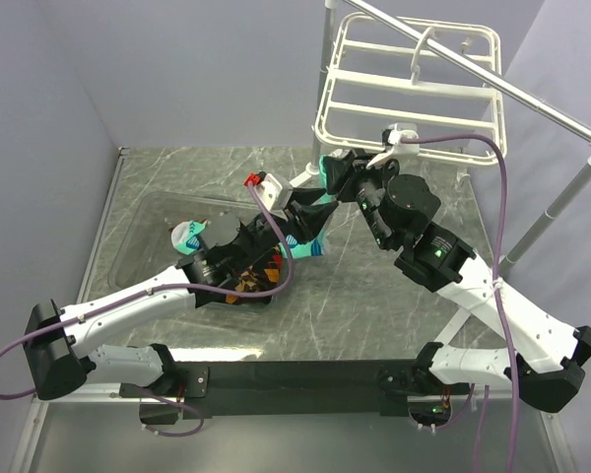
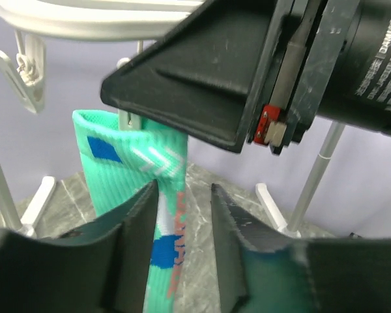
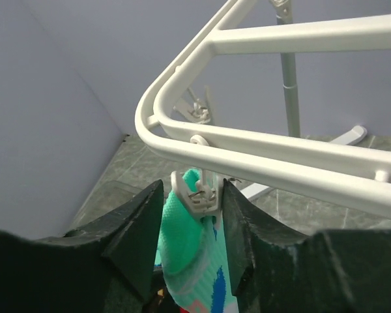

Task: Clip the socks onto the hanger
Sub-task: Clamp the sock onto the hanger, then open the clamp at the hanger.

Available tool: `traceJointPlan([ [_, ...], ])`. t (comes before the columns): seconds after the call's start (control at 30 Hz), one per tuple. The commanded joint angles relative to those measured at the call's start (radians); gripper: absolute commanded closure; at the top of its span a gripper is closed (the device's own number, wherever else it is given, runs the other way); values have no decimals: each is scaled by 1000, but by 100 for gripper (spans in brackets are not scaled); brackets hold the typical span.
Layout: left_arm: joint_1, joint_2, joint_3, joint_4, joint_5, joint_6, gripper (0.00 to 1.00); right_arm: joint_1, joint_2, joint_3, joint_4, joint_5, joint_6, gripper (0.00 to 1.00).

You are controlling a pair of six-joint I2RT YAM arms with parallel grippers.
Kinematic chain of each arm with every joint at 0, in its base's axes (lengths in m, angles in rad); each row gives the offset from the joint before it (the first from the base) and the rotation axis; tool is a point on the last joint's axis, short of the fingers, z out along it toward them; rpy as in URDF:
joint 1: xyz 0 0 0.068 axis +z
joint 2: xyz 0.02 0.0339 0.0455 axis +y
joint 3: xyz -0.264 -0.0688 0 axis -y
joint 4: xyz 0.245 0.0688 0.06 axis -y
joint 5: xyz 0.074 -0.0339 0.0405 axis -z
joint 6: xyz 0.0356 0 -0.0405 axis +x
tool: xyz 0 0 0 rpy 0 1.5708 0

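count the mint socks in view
2 mint socks: one up at a hanger clip; one lying by the left arm. More may hide under the arms.

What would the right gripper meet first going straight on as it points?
Probably the white clip hanging between its fingers, on the mint-green sock's cuff; the hanger rim is just above. Depth is unclear.

The sock is mint green with blue blocks, white chevrons and coral lettering. The hanger is white; the worktop is veined grey-green.
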State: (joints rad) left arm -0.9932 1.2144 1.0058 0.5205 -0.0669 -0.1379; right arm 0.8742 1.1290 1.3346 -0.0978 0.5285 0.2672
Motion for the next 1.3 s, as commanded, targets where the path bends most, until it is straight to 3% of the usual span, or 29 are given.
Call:
traceJointPlan([
  [0.0,4,-19,43,-4,6,21,53,-14,-32,-20,20,34,-20,53],
  [0.13,63,-32,68,-69,58,12,44,-29,-55,-32,10,45,-36,55],
  [0.4,281,-53,66,-25,301,-78,40,-47,-106,-66,21,45,-69,59],
  [0.6,378,52,161,-1,478,-86,40,-61,-113,-58,10,54,-92,60],
  [1.0,501,281,335,111,703,-138,43,-109,-167,-78,20,88,-126,61],
  [1.27,515,415,430,239,959,-235,45,-127,-206,-100,23,87,-126,61],
])
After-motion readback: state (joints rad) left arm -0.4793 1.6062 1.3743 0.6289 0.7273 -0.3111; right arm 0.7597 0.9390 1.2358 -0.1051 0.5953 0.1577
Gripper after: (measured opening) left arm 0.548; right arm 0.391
